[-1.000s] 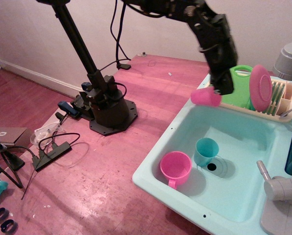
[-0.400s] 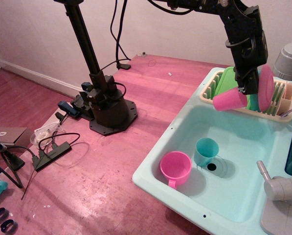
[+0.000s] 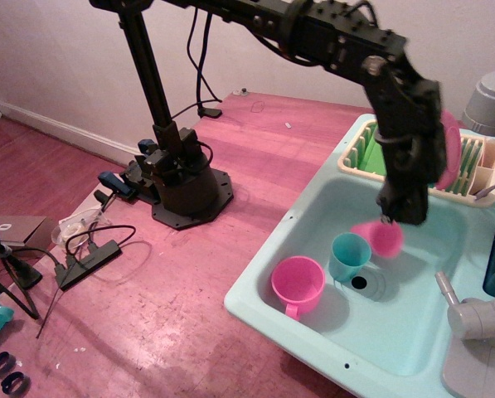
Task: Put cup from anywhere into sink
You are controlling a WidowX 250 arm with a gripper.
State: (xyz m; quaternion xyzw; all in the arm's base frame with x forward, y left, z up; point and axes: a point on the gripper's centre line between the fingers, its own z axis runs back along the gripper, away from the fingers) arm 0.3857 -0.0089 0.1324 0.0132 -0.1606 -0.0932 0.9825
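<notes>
The small pink cup (image 3: 380, 235) hangs tilted on its side inside the light teal sink (image 3: 313, 207), just above the basin floor and right of the teal cup (image 3: 348, 255). My gripper (image 3: 394, 217) reaches down from above and is shut on the pink cup's upper edge. The cup looks blurred from motion. The dark drain hole (image 3: 359, 282) lies just below and left of it. The grey faucet (image 3: 475, 315) stands at the sink's right edge.
A larger pink mug with a handle (image 3: 298, 284) sits in the sink's near left part. A cream dish rack (image 3: 479, 170) with a green board and a pink plate stands behind the sink. The arm's black base (image 3: 181, 186) and cables lie on the wooden floor at left.
My gripper has carried the pink cup from beside the dish rack down into the sink basin, next to the teal cup. The green board in the rack has tipped to the left; the other things have not moved.
</notes>
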